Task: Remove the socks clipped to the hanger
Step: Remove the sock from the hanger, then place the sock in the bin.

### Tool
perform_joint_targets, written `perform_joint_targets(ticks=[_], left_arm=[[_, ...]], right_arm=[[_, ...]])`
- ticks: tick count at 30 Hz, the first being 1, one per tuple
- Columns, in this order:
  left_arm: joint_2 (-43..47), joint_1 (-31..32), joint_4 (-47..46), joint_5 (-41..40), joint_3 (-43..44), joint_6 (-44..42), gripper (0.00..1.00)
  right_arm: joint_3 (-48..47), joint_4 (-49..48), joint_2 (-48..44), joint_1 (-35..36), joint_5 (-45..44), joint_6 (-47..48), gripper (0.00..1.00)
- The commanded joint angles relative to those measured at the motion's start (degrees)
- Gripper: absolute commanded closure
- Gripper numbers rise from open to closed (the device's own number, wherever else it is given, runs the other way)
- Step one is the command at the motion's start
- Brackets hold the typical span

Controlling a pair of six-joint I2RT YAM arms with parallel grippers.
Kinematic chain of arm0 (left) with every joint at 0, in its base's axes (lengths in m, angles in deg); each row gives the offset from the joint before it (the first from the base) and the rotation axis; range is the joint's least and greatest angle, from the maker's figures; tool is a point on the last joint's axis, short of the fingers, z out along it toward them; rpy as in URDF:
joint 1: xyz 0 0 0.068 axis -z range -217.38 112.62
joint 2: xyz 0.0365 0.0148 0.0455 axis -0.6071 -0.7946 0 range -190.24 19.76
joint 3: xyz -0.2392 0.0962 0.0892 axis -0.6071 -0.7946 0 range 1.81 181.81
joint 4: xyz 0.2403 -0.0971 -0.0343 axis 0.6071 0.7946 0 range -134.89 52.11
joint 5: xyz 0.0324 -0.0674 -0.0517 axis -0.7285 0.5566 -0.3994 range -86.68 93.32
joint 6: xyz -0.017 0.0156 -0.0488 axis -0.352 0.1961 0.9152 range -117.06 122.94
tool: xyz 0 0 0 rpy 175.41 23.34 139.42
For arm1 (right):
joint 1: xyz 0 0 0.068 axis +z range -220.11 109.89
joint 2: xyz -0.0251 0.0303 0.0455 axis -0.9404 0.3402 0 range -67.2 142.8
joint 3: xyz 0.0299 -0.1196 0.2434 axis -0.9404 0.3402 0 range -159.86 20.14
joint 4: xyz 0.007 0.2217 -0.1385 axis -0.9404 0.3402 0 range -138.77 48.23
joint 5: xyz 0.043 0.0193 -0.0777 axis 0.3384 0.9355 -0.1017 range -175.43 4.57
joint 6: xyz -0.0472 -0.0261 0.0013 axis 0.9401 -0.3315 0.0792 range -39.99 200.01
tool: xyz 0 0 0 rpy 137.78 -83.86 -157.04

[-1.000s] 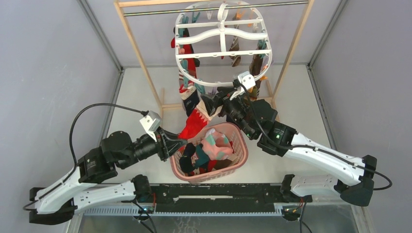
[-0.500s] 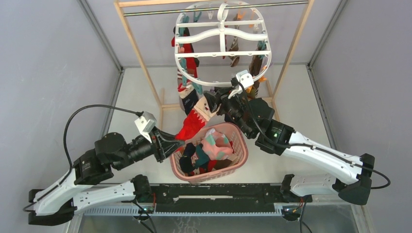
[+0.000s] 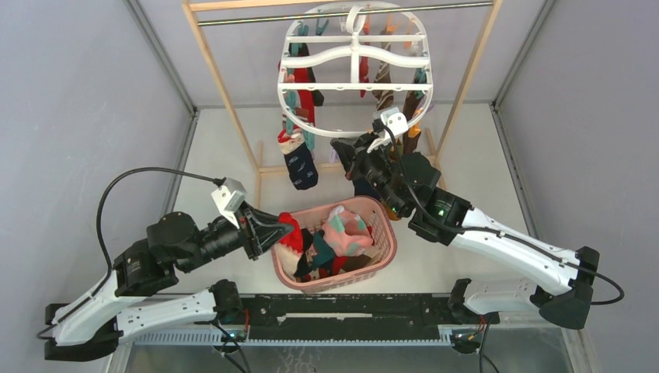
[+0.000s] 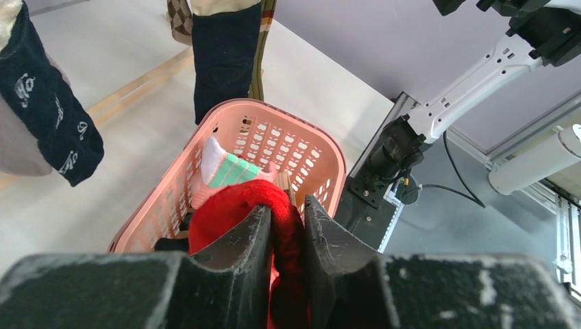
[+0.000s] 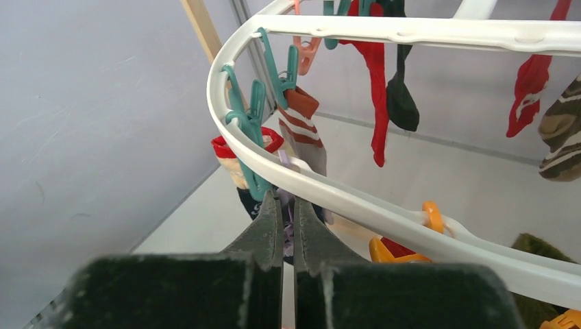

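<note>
Nearest the arm bases, your left gripper (image 3: 281,230) sits at the near-left rim of the pink basket (image 3: 388,247), with its jaws drawn narrow around a red sock (image 3: 293,233). The left wrist view confirms the hold: red fabric is bunched between both fingers (image 4: 250,236) and bulges above them, over the basket's interior. The basket holds a loose heap of removed socks, among them a pink and mint one (image 3: 347,229) and several dark ones. Beyond the basket, your right gripper (image 3: 339,146) is raised to the near rim of the hanger (image 3: 353,87). In the right wrist view its jaws are closed almost together directly under the white rim, just beside a pair of teal clips (image 5: 250,116). You cannot tell from that view whether anything is pinched between them. To the left of that gripper, a navy sock (image 3: 301,167) with small white prints hangs free from the hanger's left side, above the table (image 3: 225,155) and just past the basket. Further back, more socks are clipped around the frame: red ones (image 3: 305,97) on the left, and brown and striped ones (image 3: 409,105) on the right. The hanger hangs by its hook (image 3: 356,17) from the metal rod of the wooden rail (image 3: 221,81) at the far end.
</note>
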Motion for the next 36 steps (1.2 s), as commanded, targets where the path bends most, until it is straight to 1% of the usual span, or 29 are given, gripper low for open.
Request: perform_joint_targets(ticks=[1,6,8,11,13,15,18,19,20,21,27,31,36], left_arm=[[0.2,0.4,-0.9,1.0,3.9,0.3,0.73],[-0.4,0.4,-0.9,1.4,4.2,0.2,0.73],[-0.7,0.4,-0.9,1.5,4.0,0.3,0.73],[-1.2,0.4,-1.4,1.5,3.5,0.4,0.73],[-1.4,0.3,-1.8,1.4,2.9,0.5,0.73],[-1.5,0.3,-2.2,1.5,2.2,0.8,0.73],[-1.8,0.4,-2.6,1.9,1.2,1.2,0.73],[-1.9,0.4,-2.8,2.0,0.8,1.4,0.73],[-1.9,0.4,-2.9,2.1,0.4,1.6,0.73],[-1.9,0.4,-3.0,2.2,0.0,1.8,0.73],[-1.0,0.4,-4.1,2.3,-3.6,2.9,0.72],[-1.0,0.4,-4.4,1.3,-5.5,3.5,0.71],[-2.9,0.4,-5.9,0.1,-7.6,3.7,0.71]], right_arm=[[-2.5,-0.5,0.1,-0.3,1.1,-0.7,1.0],[-2.4,0.7,-0.2,-0.6,1.6,-1.2,1.0],[-2.4,1.1,-0.3,-0.6,1.9,-1.5,0.98],[-1.7,1.5,-0.7,-0.7,2.6,-1.9,0.8],[-1.1,1.6,-1.2,-0.7,2.9,-2.3,0.66],[-0.6,1.8,-2.0,-0.7,3.2,-2.7,0.6],[-0.1,2.5,-3.2,-0.7,3.7,-3.4,0.56],[0.1,4.3,-3.7,-0.7,3.9,-3.7,0.53],[0.4,5.0,-4.4,-0.7,4.0,-4.1,0.45],[0.9,5.7,-5.2,-0.7,4.2,-4.5,0.41],[5.7,11.9,-12.2,-0.6,4.2,-8.1,0.34],[11.1,17.4,-20.5,-0.6,2.0,-11.6,0.29],[19.0,25.5,-33.9,-0.7,-3.4,-17.1,0.27]])
